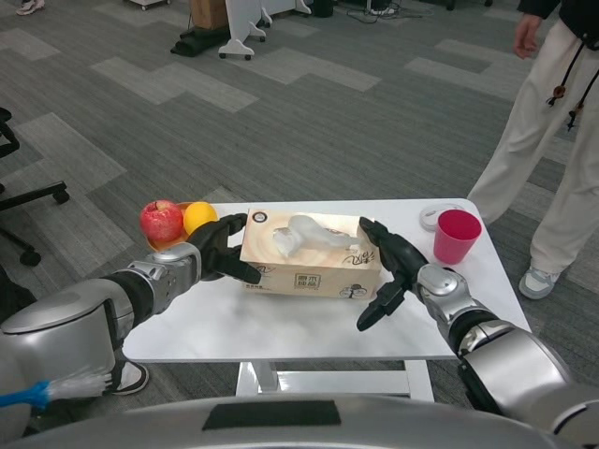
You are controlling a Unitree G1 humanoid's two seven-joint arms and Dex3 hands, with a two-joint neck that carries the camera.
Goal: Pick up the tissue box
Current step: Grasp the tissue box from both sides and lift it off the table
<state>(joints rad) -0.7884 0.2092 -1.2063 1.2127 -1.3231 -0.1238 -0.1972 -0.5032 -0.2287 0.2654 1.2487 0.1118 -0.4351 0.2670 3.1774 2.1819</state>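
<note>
The tan tissue box [309,257], with a white tissue sticking out of its top, lies in the middle of the white table [281,332], turned slightly askew. My left hand [221,249] presses against the box's left end, fingers wrapped around the near corner. My right hand [386,267] presses against its right end, fingers spread along that side and one pointing down toward the table. The box is clamped between the two hands; whether its base is off the table I cannot tell.
A red apple [161,221] and an orange [198,217] sit in a dish at the table's back left. A pink cup [457,236] and a small white lid [432,216] stand at the back right. A person in light trousers [547,140] stands beyond the right corner.
</note>
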